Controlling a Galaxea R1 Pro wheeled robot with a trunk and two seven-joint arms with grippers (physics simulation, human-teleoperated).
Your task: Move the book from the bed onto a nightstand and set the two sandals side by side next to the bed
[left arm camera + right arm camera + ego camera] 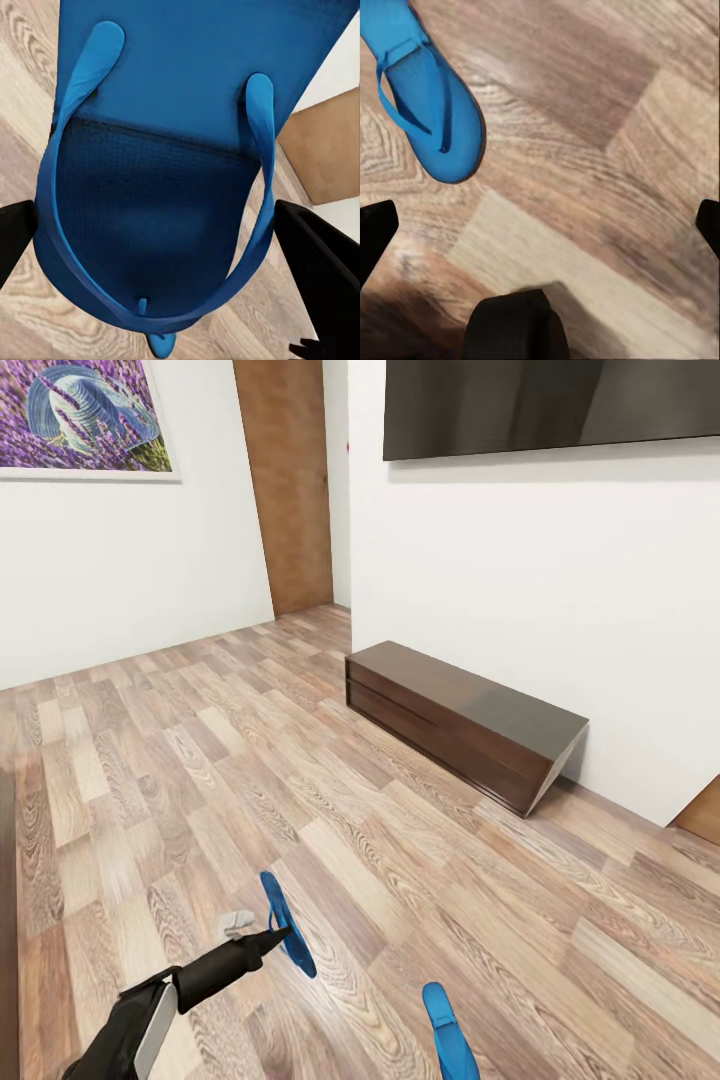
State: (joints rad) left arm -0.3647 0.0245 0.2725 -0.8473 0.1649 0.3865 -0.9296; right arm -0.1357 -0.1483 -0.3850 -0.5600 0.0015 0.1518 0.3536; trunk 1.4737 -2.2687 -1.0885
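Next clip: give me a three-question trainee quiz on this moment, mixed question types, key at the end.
1. True or false: the left gripper is at a blue sandal lifted edge-on above the floor.
2. Where is the second sandal? A) flat on the floor B) on the dark low cabinet C) in the right gripper
3. Fill in: in the right wrist view, the fingers stand ___ with only floor between them.

Key: 1 true; 2 A; 3 apart.
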